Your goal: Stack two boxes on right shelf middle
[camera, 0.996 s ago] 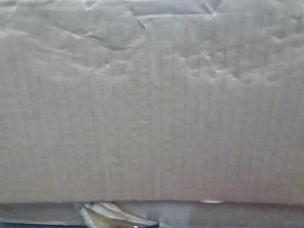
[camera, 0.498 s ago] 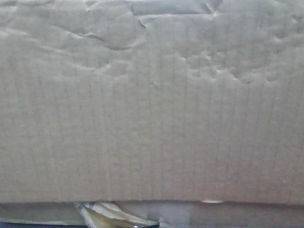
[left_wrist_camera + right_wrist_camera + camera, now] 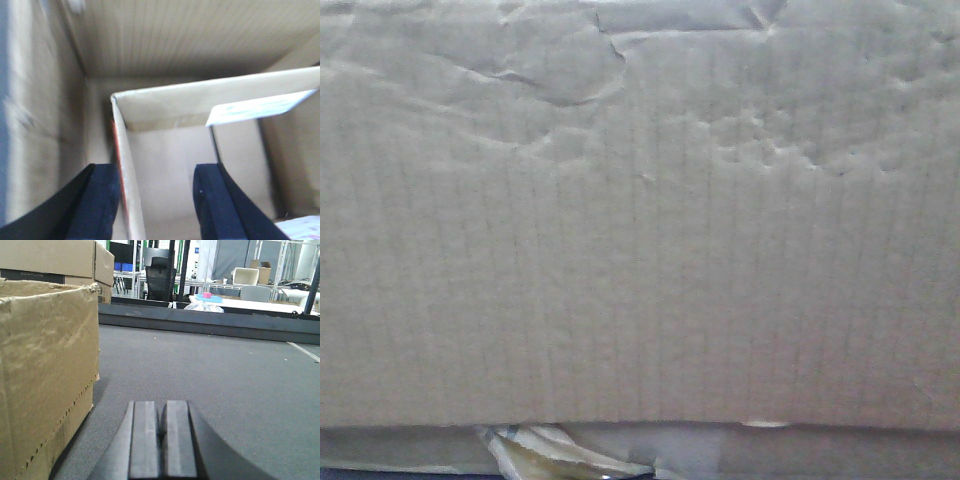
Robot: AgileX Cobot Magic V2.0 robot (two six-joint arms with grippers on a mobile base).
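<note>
left end effector (image 3: 155, 175), spread apart, straddles a box (image 3: 200, 97) wall (right end effector (image 3: 162, 407) pressed together).

A cardboard box (image 3: 640, 250) fills our whole front view. Its sides and top run past the frame, and whatever stands behind it is hidden. The crumpled tape (image 3: 560, 455) beneath it is cut by the lower edge.

In the left wrist view we see only the two pads of the left tool (image 3: 155, 175), their bases lost at the bottom. The outer cardboard wall (image 3: 35, 115) is smeared, and the white label (image 3: 260, 107) is too washed out to read.

In the right wrist view the right tool (image 3: 159, 412) is cut off at the bottom, the near box (image 3: 45, 365) at left and bottom, and the upper box (image 3: 55, 260) at the top. We cannot name the small things on the far desk (image 3: 250, 304).
</note>
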